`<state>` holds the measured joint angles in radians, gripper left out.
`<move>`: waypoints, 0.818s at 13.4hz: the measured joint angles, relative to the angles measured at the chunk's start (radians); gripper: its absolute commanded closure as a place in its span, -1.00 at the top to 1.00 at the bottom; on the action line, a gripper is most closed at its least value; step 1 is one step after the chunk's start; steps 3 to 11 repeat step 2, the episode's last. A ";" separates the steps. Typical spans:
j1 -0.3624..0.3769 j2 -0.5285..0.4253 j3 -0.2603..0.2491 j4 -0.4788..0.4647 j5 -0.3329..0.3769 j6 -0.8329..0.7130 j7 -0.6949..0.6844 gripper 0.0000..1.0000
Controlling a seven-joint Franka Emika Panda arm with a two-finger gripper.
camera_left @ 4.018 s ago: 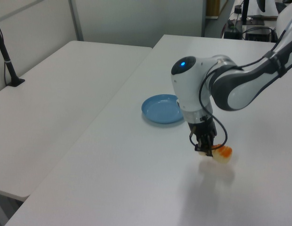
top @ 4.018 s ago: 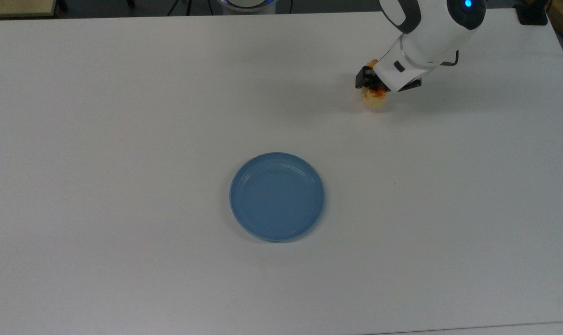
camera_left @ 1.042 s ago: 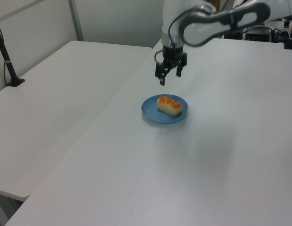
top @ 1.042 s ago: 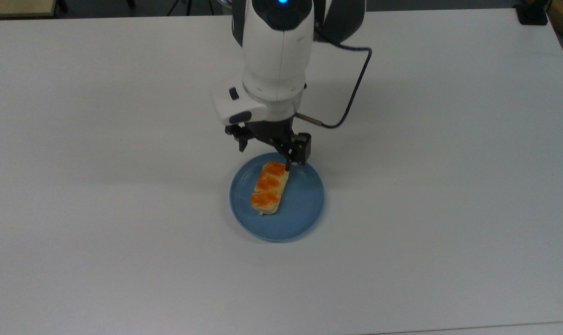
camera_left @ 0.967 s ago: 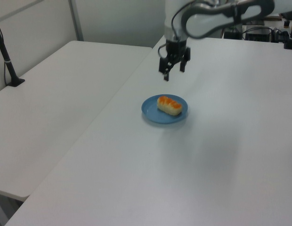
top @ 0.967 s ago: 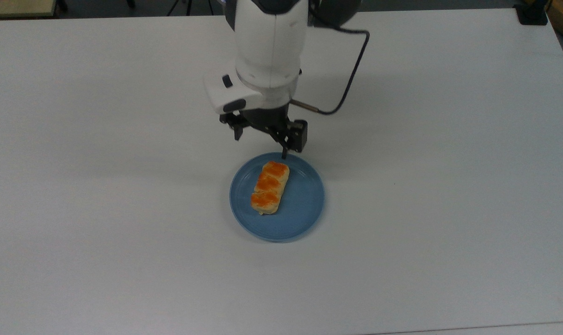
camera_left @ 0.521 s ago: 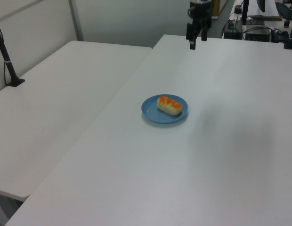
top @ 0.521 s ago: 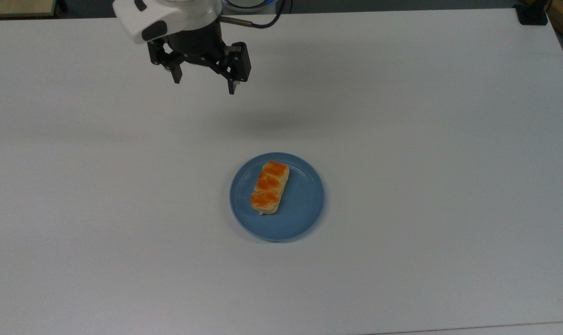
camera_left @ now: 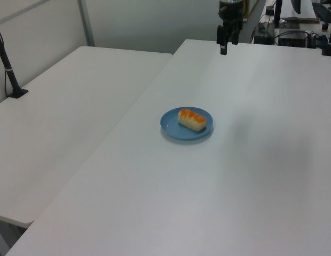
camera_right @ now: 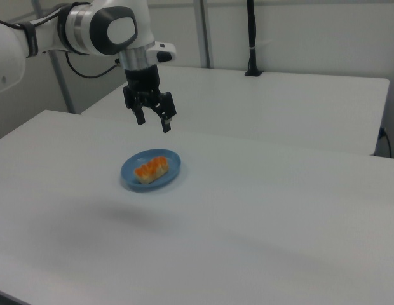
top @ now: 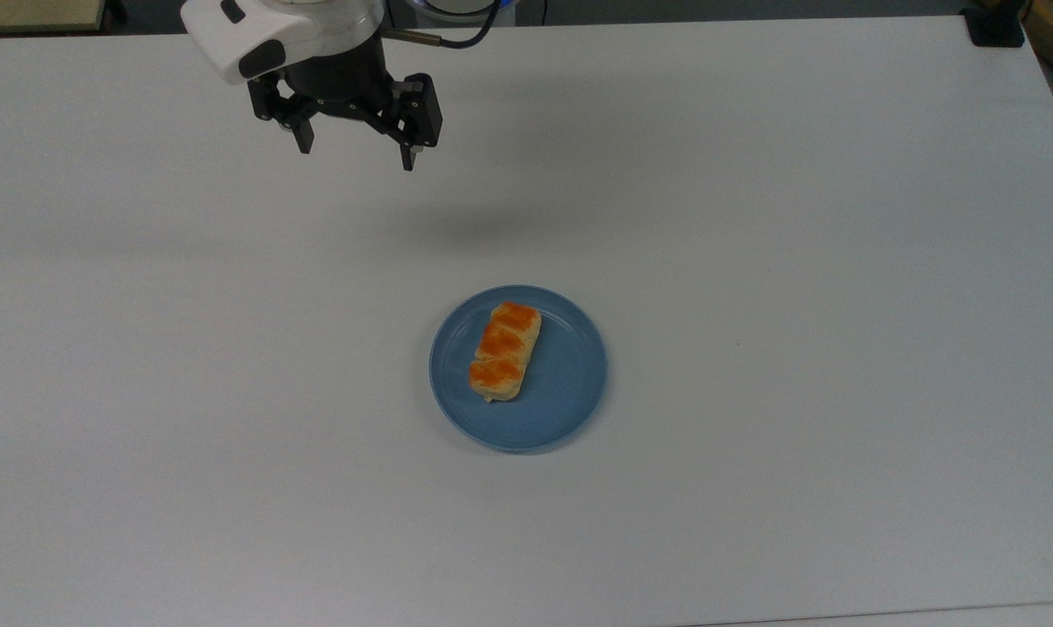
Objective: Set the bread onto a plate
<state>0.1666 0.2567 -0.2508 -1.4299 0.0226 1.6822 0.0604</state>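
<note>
- bread [top: 504,350] is lying flat on the plate [top: 570,392], browned bumps up, fully inside the rim
- in the top view it sits a bit toward the top view's left of the plate's centre, long axis slightly diagonal; nothing hangs over the edge
- plate rests on the white table [top: 796,261], roughly mid-table, nothing else near it
- gripper [top: 356,159] is up in the air, well apart from the plate, toward the top view's upper left
- fingers spread wide, nothing between them, not touching anything
- right view agrees: gripper [camera_right: 154,122] hangs above and behind the plate [camera_right: 171,174], empty
- left view: bread [camera_left: 192,119] is settled on the plate [camera_left: 172,128], not tilted against the rim
- my read: placement is done, bread released and stable
- nothing left for the task itself, as far as i can judge; at most the arm goes to park
</note>
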 measured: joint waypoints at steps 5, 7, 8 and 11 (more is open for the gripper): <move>-0.032 0.000 0.047 -0.001 -0.009 0.000 0.000 1.00; -0.032 0.000 0.047 -0.001 -0.009 0.000 0.000 1.00; -0.032 0.000 0.047 -0.001 -0.009 0.000 0.000 1.00; -0.032 0.000 0.047 -0.001 -0.009 0.000 0.000 1.00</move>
